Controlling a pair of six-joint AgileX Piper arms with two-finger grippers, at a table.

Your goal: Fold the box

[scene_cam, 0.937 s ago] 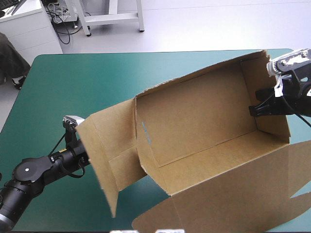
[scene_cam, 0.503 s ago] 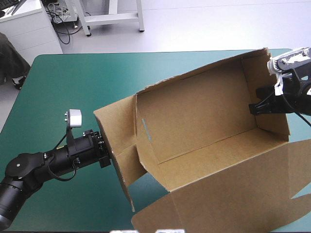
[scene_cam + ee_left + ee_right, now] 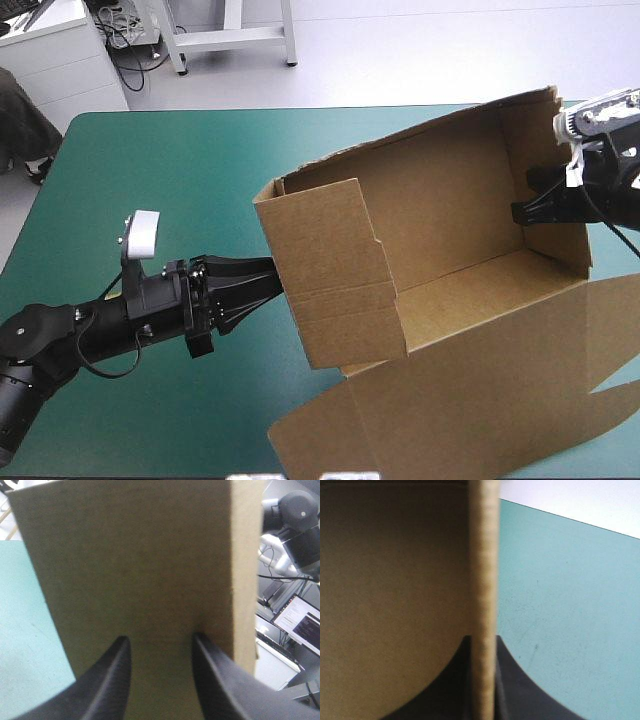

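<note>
While the box (image 3: 450, 230) stands with raised walls near the far right corner of the teal-green table (image 3: 170, 180), its left flap (image 3: 330, 270) is pressed from outside by the left gripper (image 3: 262, 283), whose fingers are set slightly apart. The right wall (image 3: 545, 170) is pinched by the right gripper (image 3: 530, 208). The flap should be pushed inward evenly, with the pinched wall held firm.
</note>
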